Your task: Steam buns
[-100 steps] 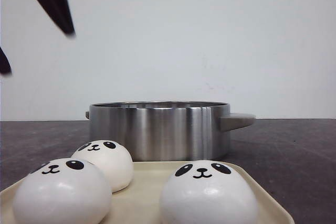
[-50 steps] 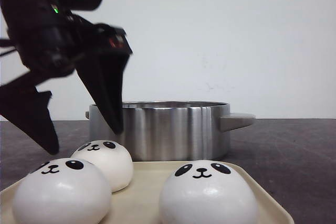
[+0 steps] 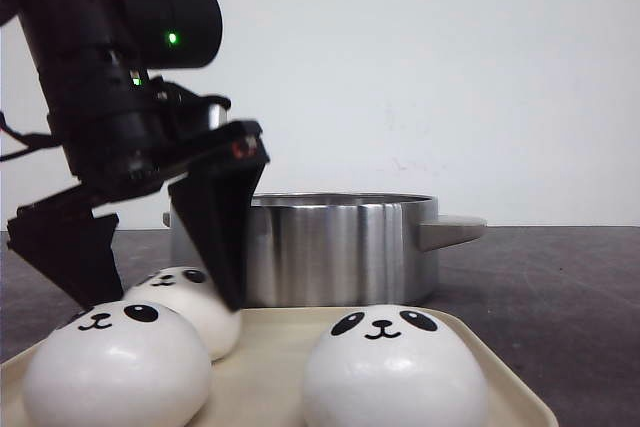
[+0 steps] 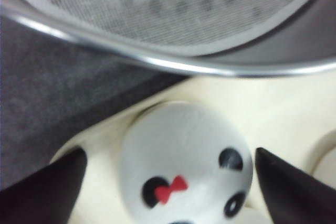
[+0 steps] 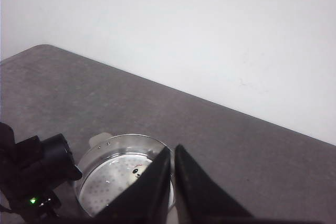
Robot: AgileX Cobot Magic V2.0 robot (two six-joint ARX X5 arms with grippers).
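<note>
Three buns point(image 3: 395, 367) lie on the cream tray point(image 3: 275, 367) before the steel steamer pot point(image 3: 320, 247). Left gripper point(image 3: 150, 282), jaws spread wide, straddles the rear bun point(image 3: 195, 297); contact appears absent, though blur obscures this. Right gripper point(image 5: 173, 192), raised above the pot, has its jaws closed and empty.

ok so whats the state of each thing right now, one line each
left gripper: open, fingers either side of the back bun, no contact visible
right gripper: shut, empty, high above the table
back bun: on the tray, not lifted
front left bun: on the tray
front right bun: on the tray
steamer pot: uncovered; perforated plate inside, one bun visible
tray: flat on the table
</note>
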